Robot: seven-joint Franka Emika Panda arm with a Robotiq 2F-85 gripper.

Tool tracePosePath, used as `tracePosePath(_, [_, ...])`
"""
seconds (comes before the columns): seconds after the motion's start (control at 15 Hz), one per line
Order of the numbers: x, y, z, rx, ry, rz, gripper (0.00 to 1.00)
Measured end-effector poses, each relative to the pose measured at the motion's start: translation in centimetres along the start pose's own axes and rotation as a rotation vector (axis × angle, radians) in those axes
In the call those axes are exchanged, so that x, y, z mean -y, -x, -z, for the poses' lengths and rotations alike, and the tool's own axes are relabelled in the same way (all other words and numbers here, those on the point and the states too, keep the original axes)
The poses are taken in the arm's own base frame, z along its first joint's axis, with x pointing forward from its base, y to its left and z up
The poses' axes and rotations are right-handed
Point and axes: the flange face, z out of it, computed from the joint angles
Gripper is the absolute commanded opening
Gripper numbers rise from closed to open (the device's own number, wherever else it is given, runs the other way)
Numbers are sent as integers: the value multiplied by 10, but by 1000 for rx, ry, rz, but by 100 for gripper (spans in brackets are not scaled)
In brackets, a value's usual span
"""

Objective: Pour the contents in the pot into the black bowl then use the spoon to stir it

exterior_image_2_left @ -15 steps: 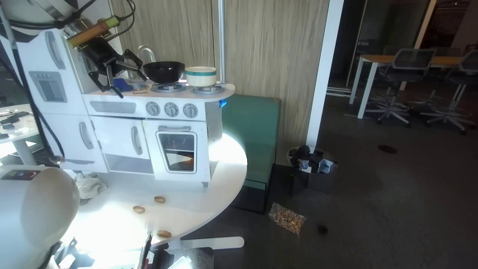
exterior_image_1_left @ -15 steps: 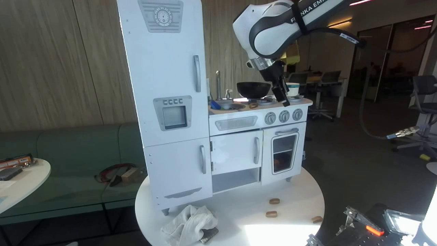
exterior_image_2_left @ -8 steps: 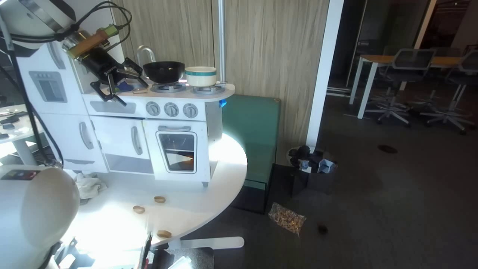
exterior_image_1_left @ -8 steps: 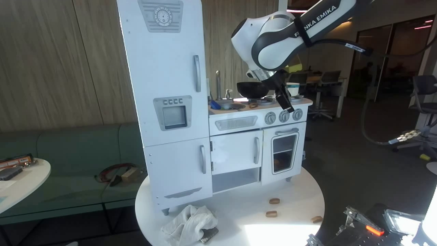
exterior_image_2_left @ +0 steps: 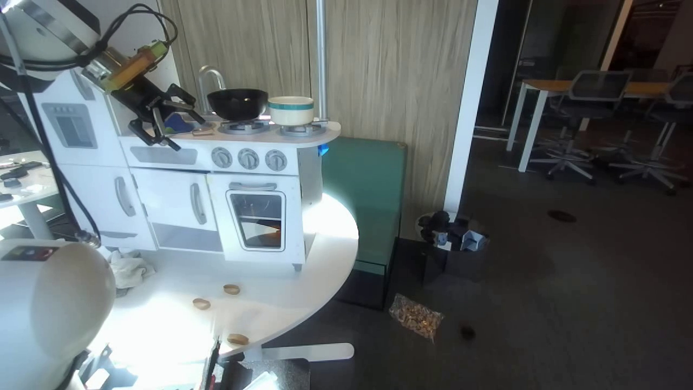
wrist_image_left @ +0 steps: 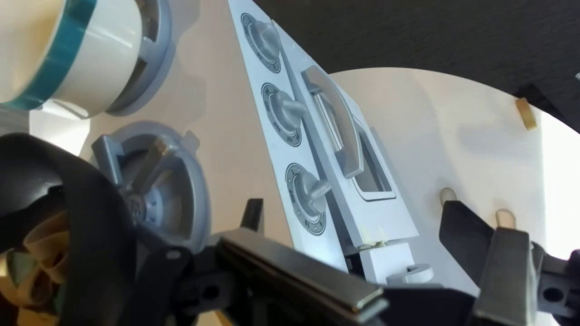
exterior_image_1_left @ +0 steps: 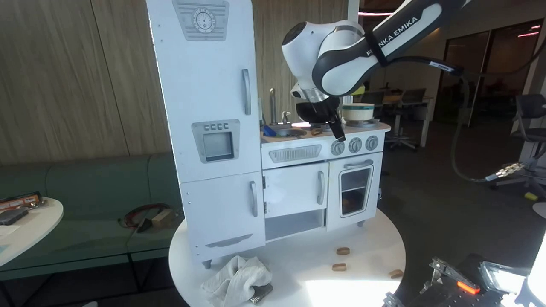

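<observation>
The gripper (exterior_image_2_left: 189, 134) has its two fingers spread wide apart, with nothing between them. It hangs on the front side of the black bowl (exterior_image_2_left: 237, 106), near it and, as far as I can see, not touching it. The pot (exterior_image_2_left: 292, 115), white with a green-blue stripe, stands upright on a burner (exterior_image_2_left: 313, 131) just beside the black bowl. In the wrist view, brown loops (wrist_image_left: 49, 239) lie inside the black bowl. So I think the pouring part is done. I can't be sure, because only a bit of the pot's inside shows and I can't see its bottom. Three other loops (exterior_image_1_left: 339, 267) lie on the white table (exterior_image_1_left: 298, 260), down below the black bowl, and one small ring (exterior_image_1_left: 316, 132) is up on the counter (wrist_image_left: 226, 136) close to it. The stirring looks not done yet: the gripper holds no tool, and I can't pick out the spoon anywhere. What is left, I think, is to get the spoon, dip it in the black bowl and stir.
</observation>
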Motion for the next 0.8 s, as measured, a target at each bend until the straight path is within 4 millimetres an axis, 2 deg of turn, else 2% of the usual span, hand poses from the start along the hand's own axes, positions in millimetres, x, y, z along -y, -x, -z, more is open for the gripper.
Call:
tracePosePath(0.4, [17,-36,49,-232,141,140,100])
tracePosePath(0.6, [16,-46,61,-363,200,217,100])
tracePosePath(0.8, [9,-48,62,-461,247,268,100])
